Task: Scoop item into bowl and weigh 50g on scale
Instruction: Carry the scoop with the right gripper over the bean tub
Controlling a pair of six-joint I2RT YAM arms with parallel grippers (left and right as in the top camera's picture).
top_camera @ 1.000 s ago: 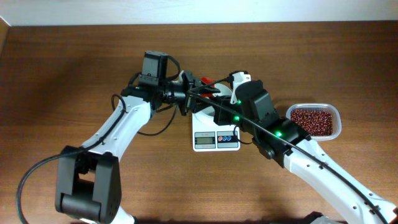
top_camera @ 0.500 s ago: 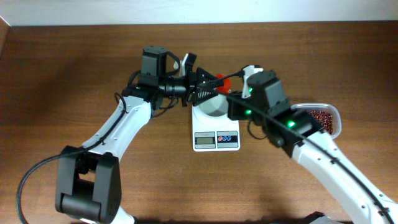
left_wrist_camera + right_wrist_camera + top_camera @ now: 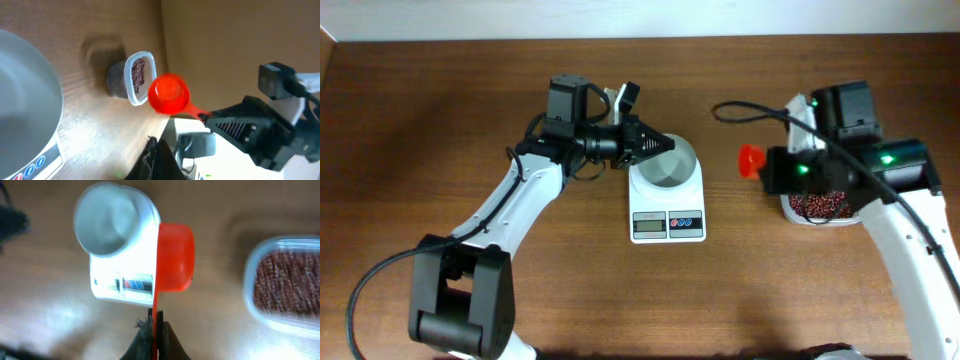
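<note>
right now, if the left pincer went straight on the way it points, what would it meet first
Most likely the red scoop, straight ahead of the left pincer in its wrist view; the bowl sits off to one side. Depth is unclear.

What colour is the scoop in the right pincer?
Bright red; the scoop shows best in right wrist view.

Evenly, brightly lit overhead and sharp throughout. Smeared by motion blur in both wrist views; washed with pale glare on the table (image 3: pixel 55 322) toward 7 o'clock.
</note>
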